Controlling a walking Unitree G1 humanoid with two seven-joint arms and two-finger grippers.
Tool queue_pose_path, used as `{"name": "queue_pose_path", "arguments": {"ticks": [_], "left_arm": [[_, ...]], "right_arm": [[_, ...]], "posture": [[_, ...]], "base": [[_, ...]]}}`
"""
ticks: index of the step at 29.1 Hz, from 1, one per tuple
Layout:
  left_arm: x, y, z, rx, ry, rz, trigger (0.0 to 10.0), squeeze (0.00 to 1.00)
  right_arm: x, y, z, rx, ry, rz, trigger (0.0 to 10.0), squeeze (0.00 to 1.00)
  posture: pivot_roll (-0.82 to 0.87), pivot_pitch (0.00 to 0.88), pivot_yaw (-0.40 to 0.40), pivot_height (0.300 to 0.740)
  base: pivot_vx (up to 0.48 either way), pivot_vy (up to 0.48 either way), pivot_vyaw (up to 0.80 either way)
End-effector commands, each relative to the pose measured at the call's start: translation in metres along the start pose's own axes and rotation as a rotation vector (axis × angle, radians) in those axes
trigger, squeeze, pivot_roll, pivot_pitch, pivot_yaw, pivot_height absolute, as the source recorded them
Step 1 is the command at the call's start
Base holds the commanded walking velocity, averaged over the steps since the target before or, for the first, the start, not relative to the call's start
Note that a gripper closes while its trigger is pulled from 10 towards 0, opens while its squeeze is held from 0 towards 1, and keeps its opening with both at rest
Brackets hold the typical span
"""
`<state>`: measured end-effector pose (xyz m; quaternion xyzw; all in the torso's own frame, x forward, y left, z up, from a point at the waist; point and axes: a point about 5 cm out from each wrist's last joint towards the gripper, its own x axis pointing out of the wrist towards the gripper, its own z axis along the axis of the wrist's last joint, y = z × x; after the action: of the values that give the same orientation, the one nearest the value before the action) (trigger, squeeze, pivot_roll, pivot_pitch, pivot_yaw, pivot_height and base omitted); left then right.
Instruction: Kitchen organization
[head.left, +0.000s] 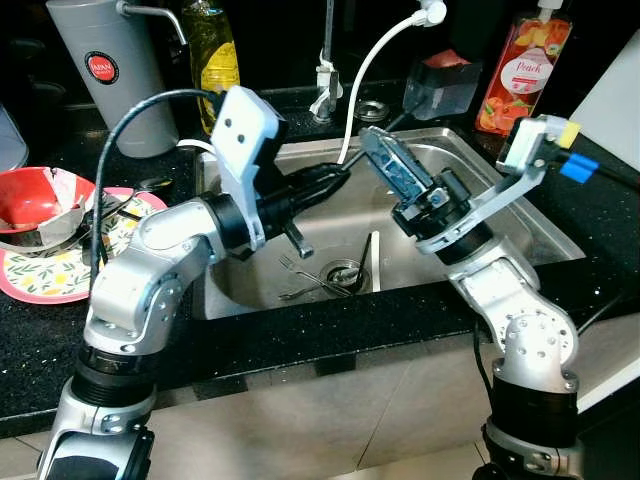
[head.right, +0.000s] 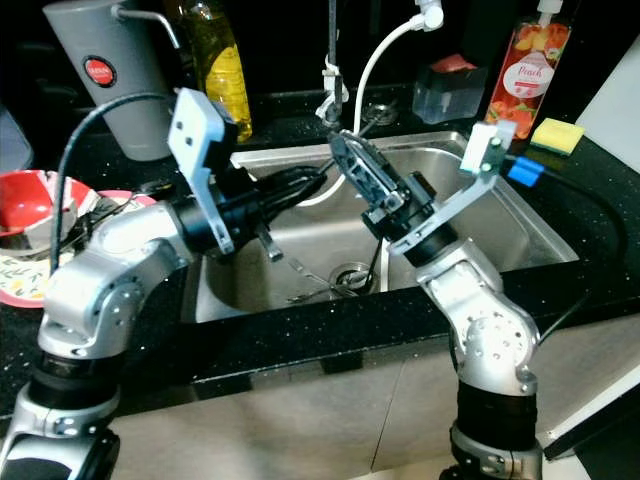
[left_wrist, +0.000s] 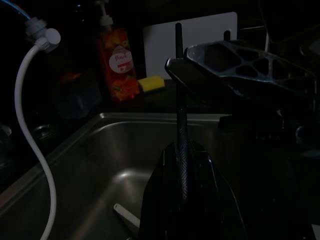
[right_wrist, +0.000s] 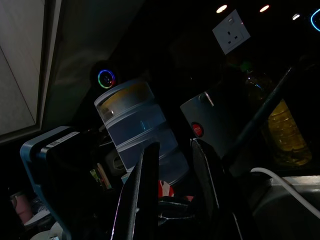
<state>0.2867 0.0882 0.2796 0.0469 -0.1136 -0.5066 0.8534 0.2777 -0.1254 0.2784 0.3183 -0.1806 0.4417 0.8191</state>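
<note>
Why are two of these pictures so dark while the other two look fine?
The eye views are evenly lit and sharp, with glare on the steel sink. The left wrist view is dim, the soap bottle barely lit. The right wrist view is darkest, pointing at the dark wall with only small spots of light.

My left end effector (left_wrist: 182, 165) pinches a thin black rod (left_wrist: 179, 90) upright over the dim stainless steel sink (left_wrist: 100, 155). The right arm's black latticed finger (left_wrist: 235, 62) crosses just beyond it. A white hose (left_wrist: 27, 135) curves alongside; an orange soap bottle (left_wrist: 117, 65) and what looks like a yellow sponge (left_wrist: 151, 84) sit on the dark worktop (left_wrist: 125, 106).
</note>
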Motion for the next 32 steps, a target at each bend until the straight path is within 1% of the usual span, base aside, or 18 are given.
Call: {"name": "queue_pose_path", "arguments": {"ticks": [1, 2, 6, 7, 9, 10, 11, 13, 18, 19, 20, 23, 24, 25, 32], "left_arm": [[0.001, 0.001, 0.004, 0.009, -0.031, -0.005, 10.0, 0.0], [0.002, 0.005, 0.005, 0.011, -0.035, 0.023, 10.0, 0.0], [0.003, 0.007, 0.004, 0.017, -0.033, 0.037, 10.0, 0.0], [0.003, 0.017, 0.007, 0.017, -0.044, 0.118, 10.0, 0.0], [0.001, 0.029, 0.015, 0.003, -0.091, 0.203, 10.0, 0.0], [0.001, 0.029, 0.015, 0.003, -0.091, 0.203, 10.0, 0.0], [-0.001, 0.027, 0.019, -0.014, -0.123, 0.183, 10.0, 0.0], [0.0, 0.007, 0.022, -0.002, -0.141, 0.041, 10.0, 0.0], [0.002, 0.005, 0.017, 0.007, -0.115, 0.036, 10.0, 0.0], [0.002, 0.004, 0.015, 0.003, -0.108, 0.027, 10.0, 0.0], [0.002, 0.003, 0.014, 0.006, -0.099, 0.02, 10.0, 0.0], [0.005, 0.001, 0.011, 0.008, -0.092, 0.013, 10.0, 0.0], [0.006, 0.001, 0.012, 0.004, -0.095, 0.013, 10.0, 0.0], [0.006, 0.0, 0.013, -0.002, -0.1, 0.004, 10.0, 0.0], [0.005, -0.003, 0.009, 0.0, -0.081, -0.007, 10.0, 0.0]], "right_arm": [[-0.001, 0.001, 0.0, 0.002, 0.014, -0.007, 10.0, 0.0], [-0.002, 0.0, 0.001, -0.003, 0.013, -0.015, 10.0, 0.0], [-0.002, -0.001, 0.002, -0.003, 0.014, -0.019, 10.0, 0.0], [-0.003, -0.001, 0.002, 0.004, 0.012, -0.023, 10.0, 0.0], [-0.005, -0.001, 0.002, 0.015, 0.012, -0.027, 10.0, 0.0], [-0.005, -0.001, 0.002, 0.015, 0.012, -0.027, 10.0, 0.0], [-0.005, -0.001, 0.002, 0.017, 0.012, -0.028, 10.0, 0.0], [-0.004, -0.001, 0.003, 0.021, -0.001, -0.029, 10.0, 0.0], [-0.002, 0.001, 0.002, 0.032, -0.005, -0.016, 10.0, 0.0], [-0.002, 0.002, 0.001, 0.028, 0.001, -0.004, 10.0, 0.46], [-0.002, 0.003, 0.001, 0.029, -0.001, -0.003, 10.0, 1.0], [-0.001, 0.001, 0.003, 0.032, -0.017, -0.019, 10.0, 1.0], [-0.001, 0.0, 0.003, 0.032, -0.02, -0.031, 10.0, 0.87], [-0.001, -0.001, 0.003, 0.036, -0.021, -0.037, 10.0, 0.0], [-0.002, -0.001, 0.003, 0.031, -0.018, -0.038, 10.0, 0.0]], "posture": [[0.0, 0.0, 0.027, 0.74], [0.0, 0.0, 0.027, 0.74], [0.0, 0.0, 0.027, 0.74], [0.0, 0.0, 0.015, 0.74], [0.0, 0.0, 0.015, 0.74], [0.0, 0.0, 0.015, 0.74], [0.0, 0.0, 0.022, 0.74], [0.0, 0.0, 0.024, 0.74], [0.01, 0.0, 0.018, 0.74], [0.01, 0.0, 0.018, 0.74], [0.01, 0.0, 0.018, 0.74], [0.01, 0.0, 0.026, 0.74], [0.01, 0.0, 0.026, 0.74], [0.01, 0.0, 0.026, 0.74], [0.01, 0.0, 0.028, 0.74]], "base": [[0.0, 0.0, 0.0], [0.0, 0.0, 0.0], [0.0, 0.0, 0.0], [0.0, 0.0, 0.0], [0.0, 0.0, 0.0], [0.0, 0.0, 0.0], [0.0, 0.0, 0.0], [0.0, 0.0, 0.0], [0.0, 0.0, 0.0], [0.0, 0.0, 0.0], [0.0, 0.0, 0.0], [0.0, 0.0, 0.0], [0.0, 0.0, 0.0], [0.0, 0.0, 0.0], [0.0, 0.0, 0.0]]}}
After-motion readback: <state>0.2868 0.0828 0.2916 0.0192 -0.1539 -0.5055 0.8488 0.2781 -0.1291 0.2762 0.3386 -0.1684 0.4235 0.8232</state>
